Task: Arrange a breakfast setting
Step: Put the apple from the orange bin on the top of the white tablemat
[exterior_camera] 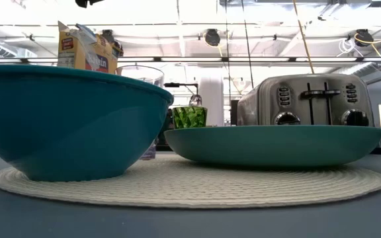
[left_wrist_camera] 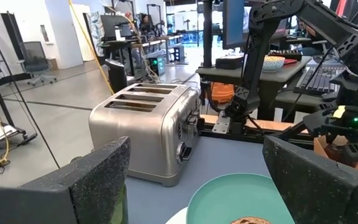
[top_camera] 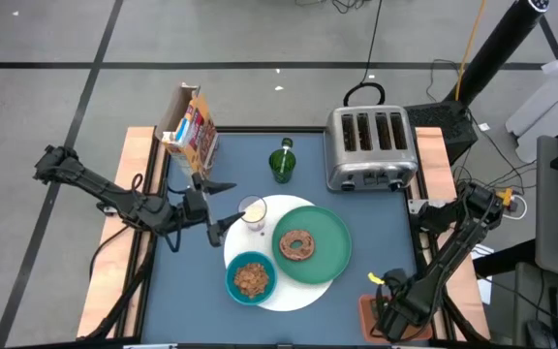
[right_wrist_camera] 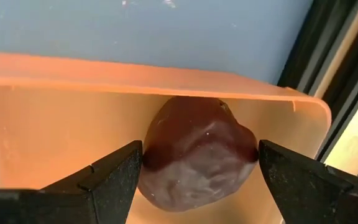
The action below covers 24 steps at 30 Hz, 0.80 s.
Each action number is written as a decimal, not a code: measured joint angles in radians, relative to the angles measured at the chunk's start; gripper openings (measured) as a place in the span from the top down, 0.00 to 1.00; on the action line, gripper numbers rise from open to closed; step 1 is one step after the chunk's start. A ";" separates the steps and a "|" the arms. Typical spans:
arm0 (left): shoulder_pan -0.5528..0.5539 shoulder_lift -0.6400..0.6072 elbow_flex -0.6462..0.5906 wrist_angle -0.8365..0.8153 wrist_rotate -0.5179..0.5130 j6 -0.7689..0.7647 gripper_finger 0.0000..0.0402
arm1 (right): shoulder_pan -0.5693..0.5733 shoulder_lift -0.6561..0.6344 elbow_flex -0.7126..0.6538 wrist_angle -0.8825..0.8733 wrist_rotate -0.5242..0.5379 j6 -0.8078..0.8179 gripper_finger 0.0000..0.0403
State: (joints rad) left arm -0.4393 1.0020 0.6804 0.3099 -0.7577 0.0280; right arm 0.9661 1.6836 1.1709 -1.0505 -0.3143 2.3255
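Note:
A white round mat [top_camera: 289, 294] lies on the blue table. On it are a green plate [top_camera: 332, 254] with a brown bagel [top_camera: 296, 244], a teal bowl [top_camera: 252, 278] of cereal and a small clear glass [top_camera: 253, 211]. My left gripper [top_camera: 225, 206] is open just left of the glass, a finger on either side of the line toward it, touching nothing. My right gripper [top_camera: 384, 312] is at the near right corner, over an orange tray [right_wrist_camera: 55, 124], shut on a dark-red fruit [right_wrist_camera: 197, 152]. No spoon shows. My right gripper pinches the dark-red fruit between its two fingers, one fingertip [right_wrist_camera: 126, 165] on one side and the other on the opposite side [right_wrist_camera: 253, 149]. The fingers come from above, slanting down into the tray. The fruit appears to sit on the tray's floor by its wall.
A steel toaster [top_camera: 371, 145] stands at the far right. A green glass [top_camera: 282, 163] stands left of it and a cereal box [top_camera: 187, 126] at the far left. The tray sits at the table's near right edge.

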 joint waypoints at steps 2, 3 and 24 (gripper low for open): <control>0.000 0.000 0.000 0.000 0.000 0.000 0.07 | 0.000 0.000 0.000 0.005 0.002 -0.040 0.22; 0.000 0.000 0.000 0.000 0.000 0.000 0.07 | 0.000 0.000 0.000 0.008 0.007 -0.060 0.22; 0.000 0.000 0.000 0.000 0.000 0.019 0.07 | 0.005 -0.001 0.000 0.067 0.104 -0.088 0.22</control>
State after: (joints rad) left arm -0.4393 1.0019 0.6804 0.3099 -0.7576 0.0475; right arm 0.9707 1.6829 1.1709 -0.9833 -0.2100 2.2377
